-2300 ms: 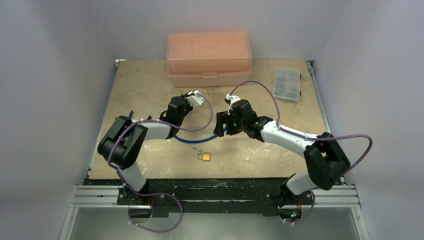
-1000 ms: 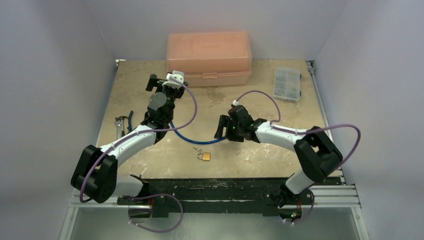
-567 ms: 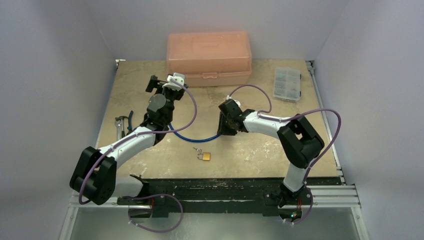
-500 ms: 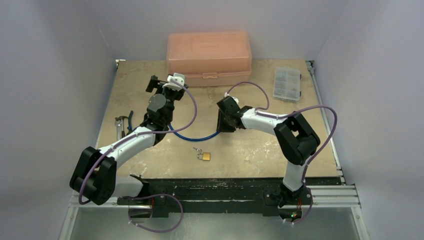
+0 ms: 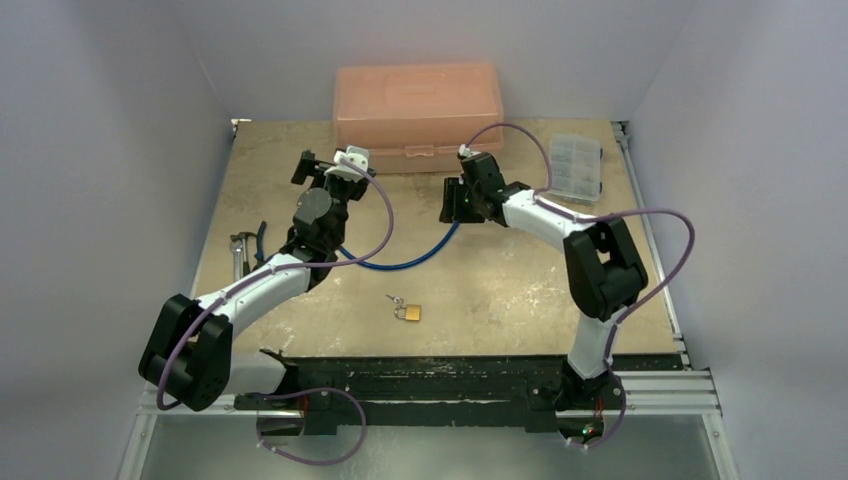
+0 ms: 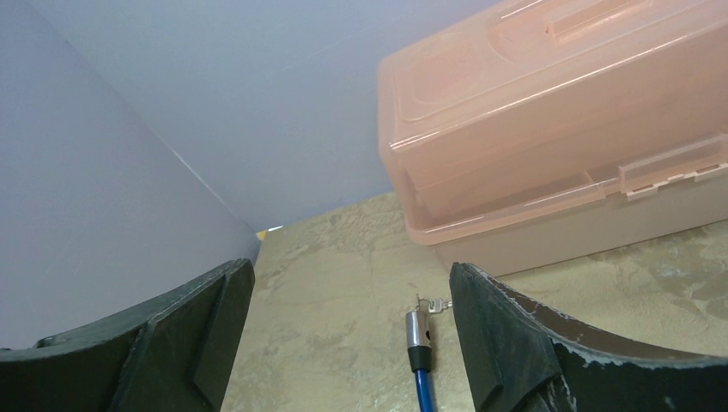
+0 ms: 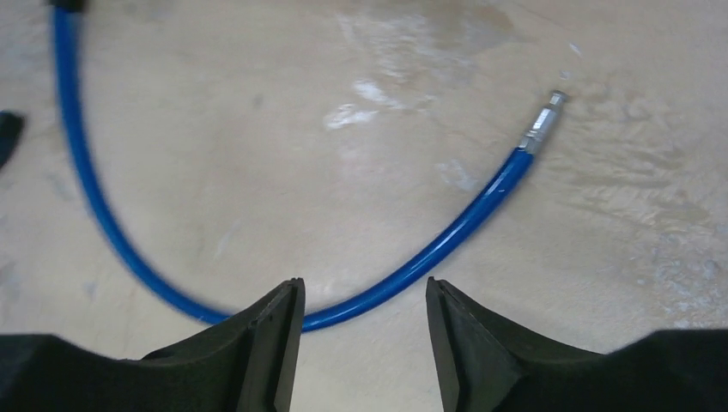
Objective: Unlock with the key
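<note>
Key sighted: the tiny silver metal key (image 5: pixel 396 299) with its small ring lies on the mottled beige stone-look tabletop (image 5: pixel 520 290), around the middle of the near half. It sits just beside the little brass padlock (image 5: pixel 408 313), on the lock's far-left side. Whether the two touch we cannot tell at this size, and the key's long axis is too small to read.

Neither arm is on it. The left gripper (image 6: pixel 343 287) is up at the far left, its dark fingers spread wide with nothing between them, facing the translucent salmon plastic box (image 5: pixel 418 105). The right gripper (image 7: pixel 360 296) hovers far of centre, its jaws apart. The glossy blue plastic-coated cable (image 5: pixel 400 263) runs loose across the gap, thinner than the opening, so we call that no grip. The cable's silver ferrule (image 7: pixel 541 126) lies beyond the fingers on the table.

What matters for the next move is that the key lies well apart from both sets of jaws, on their near side. The right gripper looks somewhat the closer of the two. Whichever arm goes has to swing back toward the bases and come down over the key.

We judge the pick a fiddly one. The key is thin, shiny metal lying flat on a hard surface, so it gives little edge to pinch and may skate away. The padlock right beside it crowds the approach.
</note>
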`<state>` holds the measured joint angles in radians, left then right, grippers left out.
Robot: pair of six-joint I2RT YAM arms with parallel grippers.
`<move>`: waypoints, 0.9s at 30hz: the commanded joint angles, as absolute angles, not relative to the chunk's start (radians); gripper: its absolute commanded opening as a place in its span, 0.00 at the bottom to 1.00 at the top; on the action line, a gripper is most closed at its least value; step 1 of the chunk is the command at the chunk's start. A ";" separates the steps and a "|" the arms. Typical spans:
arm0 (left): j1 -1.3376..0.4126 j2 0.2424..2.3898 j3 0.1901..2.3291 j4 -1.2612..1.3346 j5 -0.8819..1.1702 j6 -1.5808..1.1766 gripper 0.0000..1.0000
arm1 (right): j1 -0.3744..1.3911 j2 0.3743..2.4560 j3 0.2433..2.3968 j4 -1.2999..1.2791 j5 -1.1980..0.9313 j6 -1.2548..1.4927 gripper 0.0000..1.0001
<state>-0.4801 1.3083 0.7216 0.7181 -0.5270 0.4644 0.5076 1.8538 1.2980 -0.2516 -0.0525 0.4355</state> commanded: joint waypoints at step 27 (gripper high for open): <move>-0.482 1.262 0.701 0.774 -0.511 0.485 0.90 | 1.064 1.735 1.208 -0.488 -0.080 -0.050 0.82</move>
